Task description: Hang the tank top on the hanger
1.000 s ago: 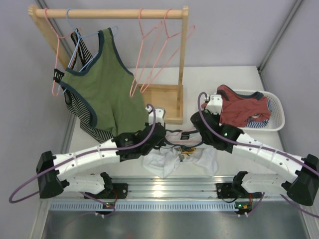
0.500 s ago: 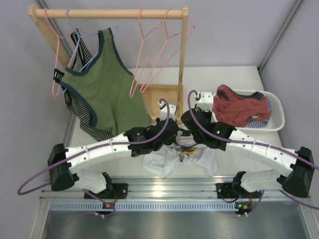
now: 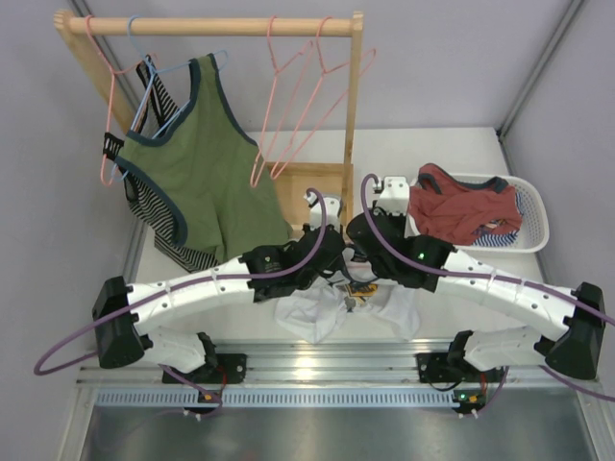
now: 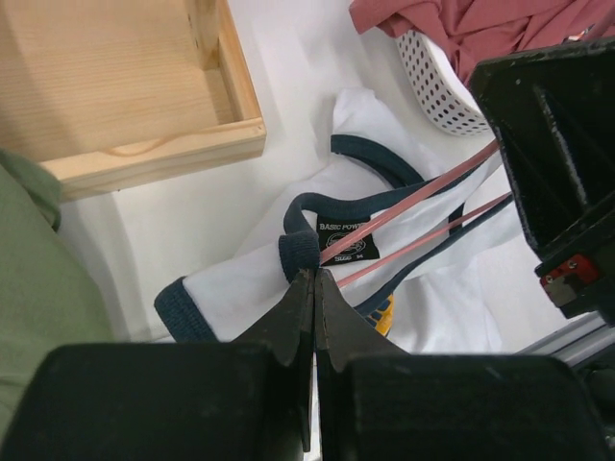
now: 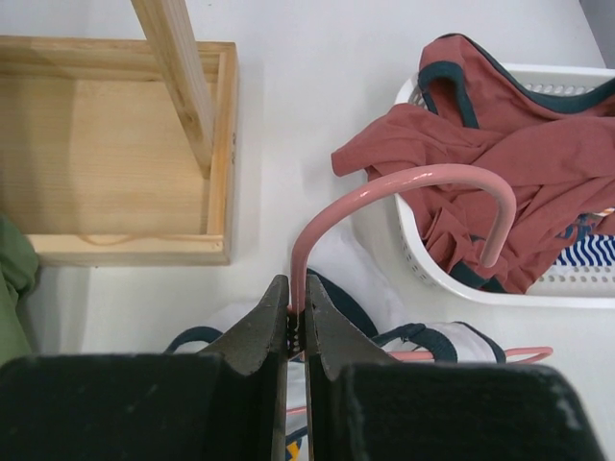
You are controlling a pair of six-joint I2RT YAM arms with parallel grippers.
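The white tank top (image 3: 348,309) with navy trim lies crumpled on the table under both wrists. In the left wrist view my left gripper (image 4: 314,275) is shut on the navy trim (image 4: 300,252) beside the neck label. Two wires of the pink hanger (image 4: 408,213) pass through the tank top's (image 4: 250,274) neck opening. In the right wrist view my right gripper (image 5: 298,290) is shut on the hanger (image 5: 404,181) just below its hook, which curves up towards the basket. The tank top (image 5: 452,338) lies below it. The arms hide the hanger in the top view.
A wooden rack with a box base (image 3: 317,187) stands at the back left. It holds an olive green tank top (image 3: 197,168), a striped garment and spare pink hangers (image 3: 298,106). A white basket (image 3: 531,206) with a red garment (image 3: 461,206) sits at the right.
Over the last second the left wrist has moved right and away from the bases, and the right wrist has moved left. Since half a second ago both have hardly moved.
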